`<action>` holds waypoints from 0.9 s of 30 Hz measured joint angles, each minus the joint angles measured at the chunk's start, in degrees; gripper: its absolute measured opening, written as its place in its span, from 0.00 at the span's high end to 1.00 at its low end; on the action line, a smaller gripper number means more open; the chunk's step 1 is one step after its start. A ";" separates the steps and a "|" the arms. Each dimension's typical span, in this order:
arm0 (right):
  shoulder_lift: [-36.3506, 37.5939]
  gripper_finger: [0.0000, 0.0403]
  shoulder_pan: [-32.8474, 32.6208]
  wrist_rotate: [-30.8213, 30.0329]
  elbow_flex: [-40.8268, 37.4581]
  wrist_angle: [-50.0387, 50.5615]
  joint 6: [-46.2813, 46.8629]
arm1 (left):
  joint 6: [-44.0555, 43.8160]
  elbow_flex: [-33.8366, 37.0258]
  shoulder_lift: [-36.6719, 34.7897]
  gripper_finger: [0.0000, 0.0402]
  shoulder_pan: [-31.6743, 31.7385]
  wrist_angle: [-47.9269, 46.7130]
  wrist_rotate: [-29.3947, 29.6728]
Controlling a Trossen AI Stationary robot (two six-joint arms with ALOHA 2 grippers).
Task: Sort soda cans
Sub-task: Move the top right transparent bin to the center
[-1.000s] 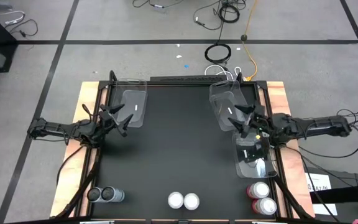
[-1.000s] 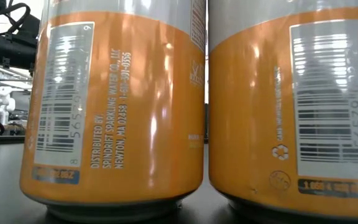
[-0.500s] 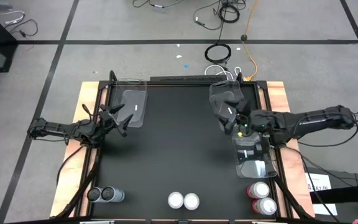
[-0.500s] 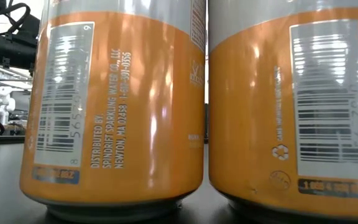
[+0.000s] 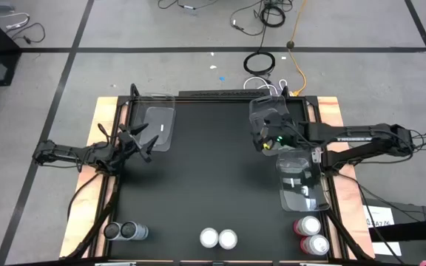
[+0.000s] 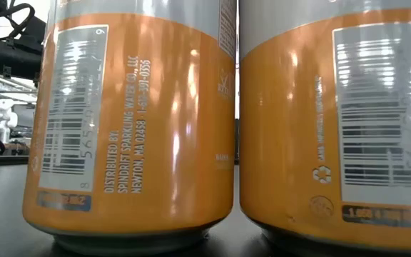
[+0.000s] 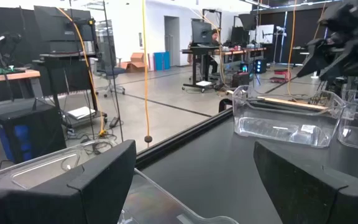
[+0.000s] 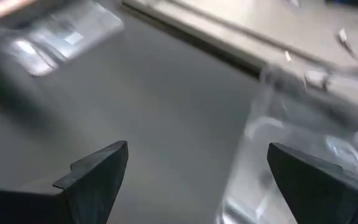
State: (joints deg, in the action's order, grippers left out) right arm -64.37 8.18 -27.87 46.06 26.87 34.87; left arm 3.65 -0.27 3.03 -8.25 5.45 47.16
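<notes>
Metal soda cans (image 5: 218, 238) are standing upright in pairs, well apart from your right gripper (image 5: 266, 140), which is hovering wide open, holding nothing.

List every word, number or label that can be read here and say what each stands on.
"DISTRIBUTED BY SPINDRIFT SPARKLING WATER CO., LLC NEWTON, MA 02458": printed vertically on the left orange can.
Barcode digits on the left orange can: partly legible, "5657", the rest unclear.
Barcode and small print on the right orange can: too blurred to read.
Labels in the clear bins: too small to read.
</notes>
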 joint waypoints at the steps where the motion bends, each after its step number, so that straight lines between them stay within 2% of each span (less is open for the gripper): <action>1: -1.42 0.06 1.09 0.76 1.09 1.65 1.05 | 0.01 0.01 0.00 0.16 -0.02 0.02 0.00; 5: -7.25 0.06 4.88 5.56 5.45 7.24 2.75 | 0.00 0.02 0.00 0.16 -0.01 0.00 0.00; 11: -15.32 0.06 9.01 9.37 11.29 13.09 3.46 | -0.01 0.00 0.00 0.16 0.00 0.00 0.00; 21: -25.65 0.07 12.80 13.28 12.50 13.96 3.48 | 0.00 0.02 0.00 0.16 0.00 0.00 0.00; 24: -27.65 0.11 13.59 13.31 12.49 13.92 3.87 | 0.01 0.02 0.00 0.16 -0.02 0.00 0.00; 27: -28.46 0.21 14.41 13.30 12.48 13.76 3.94 | 0.00 0.01 0.00 0.16 0.00 0.00 0.00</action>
State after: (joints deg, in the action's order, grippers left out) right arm -92.83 22.59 -14.57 58.54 40.62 38.81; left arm 3.65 -0.26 3.03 -8.25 5.45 47.16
